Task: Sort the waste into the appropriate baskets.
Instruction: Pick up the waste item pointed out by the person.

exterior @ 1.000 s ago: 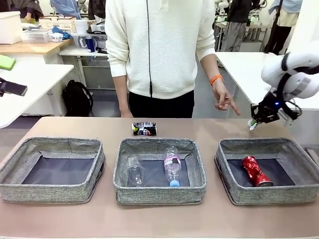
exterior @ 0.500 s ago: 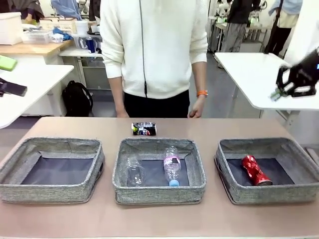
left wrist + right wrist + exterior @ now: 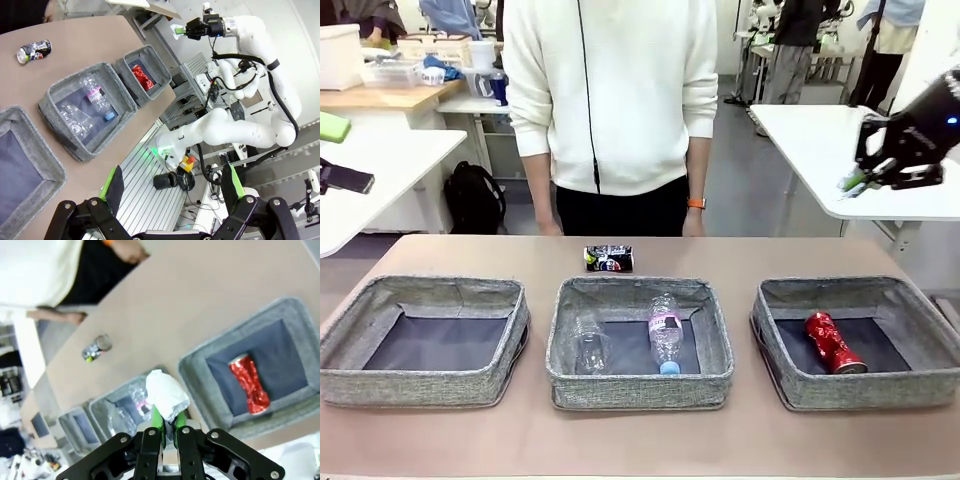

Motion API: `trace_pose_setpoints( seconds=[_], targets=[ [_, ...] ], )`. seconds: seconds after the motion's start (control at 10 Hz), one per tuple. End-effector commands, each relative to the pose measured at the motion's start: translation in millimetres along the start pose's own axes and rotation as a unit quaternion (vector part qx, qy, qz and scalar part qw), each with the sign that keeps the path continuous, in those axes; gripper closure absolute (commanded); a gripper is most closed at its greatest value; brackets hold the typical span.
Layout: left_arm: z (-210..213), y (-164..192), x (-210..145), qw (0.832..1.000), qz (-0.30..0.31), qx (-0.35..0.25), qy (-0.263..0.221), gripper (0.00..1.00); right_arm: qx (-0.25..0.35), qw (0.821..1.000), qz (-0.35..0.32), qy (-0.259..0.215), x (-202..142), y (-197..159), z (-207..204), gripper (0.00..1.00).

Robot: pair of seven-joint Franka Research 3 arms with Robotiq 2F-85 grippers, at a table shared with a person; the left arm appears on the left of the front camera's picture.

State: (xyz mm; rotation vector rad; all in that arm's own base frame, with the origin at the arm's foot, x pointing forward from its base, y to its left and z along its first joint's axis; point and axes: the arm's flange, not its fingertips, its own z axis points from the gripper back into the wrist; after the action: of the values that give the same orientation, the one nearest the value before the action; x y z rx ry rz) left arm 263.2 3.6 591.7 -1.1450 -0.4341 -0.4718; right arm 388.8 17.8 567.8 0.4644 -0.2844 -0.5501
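High above the table's far right corner, my right gripper (image 3: 853,181) (image 3: 168,423) is shut on the crumpled white paper ball (image 3: 166,394). The crushed red can (image 3: 835,342) (image 3: 248,384) lies in the right basket (image 3: 775,345). In the middle basket (image 3: 560,340) lie the clear plastic cup (image 3: 590,345) and the blue-capped bottle (image 3: 666,335). The left basket (image 3: 350,335) holds nothing. A crushed dark can (image 3: 608,259) (image 3: 34,51) lies on the table behind the middle basket. My left gripper (image 3: 172,190) hangs open off the table's side, holding nothing.
A person in a white sweater (image 3: 610,90) stands at the table's far edge, both hands down by their sides. A white table (image 3: 820,140) stands behind my right gripper. Bare tabletop lies in front of and behind the baskets.
My right gripper has risen from near the table's far right corner, still holding the paper ball. The person has dropped the pointing hand and stepped to the left.
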Motion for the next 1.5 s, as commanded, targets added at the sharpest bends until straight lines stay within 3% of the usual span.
trace_pose_setpoints(
  seconds=[0.0, 0.1, 0.2, 0.5, 0.6, 0.7, 0.8, 1.0, 1.3, 1.4],
  targets=[
    [-1.4, -0.4, 0.2, 1.000, -0.011, -0.008, -0.004, 0.00, 0.001, 1.000, 0.020, -0.004, -14.5, 13.5, 3.3, 0.91],
    [-1.4, -0.4, 0.2, 1.000, -0.011, -0.008, -0.004, 0.00, 0.009, 1.000, -0.001, 0.016, -29.9, 33.9, 10.8, 0.91],
    [-1.4, -0.4, 0.2, 1.000, -0.011, -0.008, -0.004, 0.00, -0.021, 0.999, 0.009, 0.036, -61.5, 79.5, 42.7, 0.91],
    [-1.4, -0.4, 0.2, 1.000, -0.011, -0.008, -0.004, 0.00, -0.146, 0.985, 0.092, 0.015, -155.9, 193.0, 97.6, 0.91],
    [-1.4, -0.4, 0.2, 1.000, -0.011, -0.008, -0.004, 0.00, -0.176, 0.977, 0.121, 0.007, -192.4, 227.9, 100.2, 0.91],
    [-1.4, -0.4, 0.2, 1.000, -0.011, -0.008, -0.004, 0.00, -0.199, 0.967, 0.157, 0.035, -229.6, 263.0, 98.7, 0.91],
    [-1.4, -0.4, 0.2, 1.000, -0.011, -0.008, -0.004, 0.00, -0.200, 0.967, 0.151, 0.037, -254.6, 291.1, 92.2, 0.91],
    [-1.4, -0.4, 0.2, 1.000, -0.011, -0.008, -0.004, 0.00, -0.195, 0.972, 0.130, 0.002, -284.5, 329.1, 69.8, 0.91],
    [-1.4, -0.4, 0.2, 1.000, -0.011, -0.008, -0.004, 0.00, -0.175, 0.977, 0.110, -0.050, -284.9, 347.0, 51.4, 0.91],
    [-1.4, -0.4, 0.2, 1.000, -0.011, -0.008, -0.004, 0.00, -0.178, 0.975, 0.135, -0.001, -292.0, 325.0, 54.0, 0.91]
  ],
)
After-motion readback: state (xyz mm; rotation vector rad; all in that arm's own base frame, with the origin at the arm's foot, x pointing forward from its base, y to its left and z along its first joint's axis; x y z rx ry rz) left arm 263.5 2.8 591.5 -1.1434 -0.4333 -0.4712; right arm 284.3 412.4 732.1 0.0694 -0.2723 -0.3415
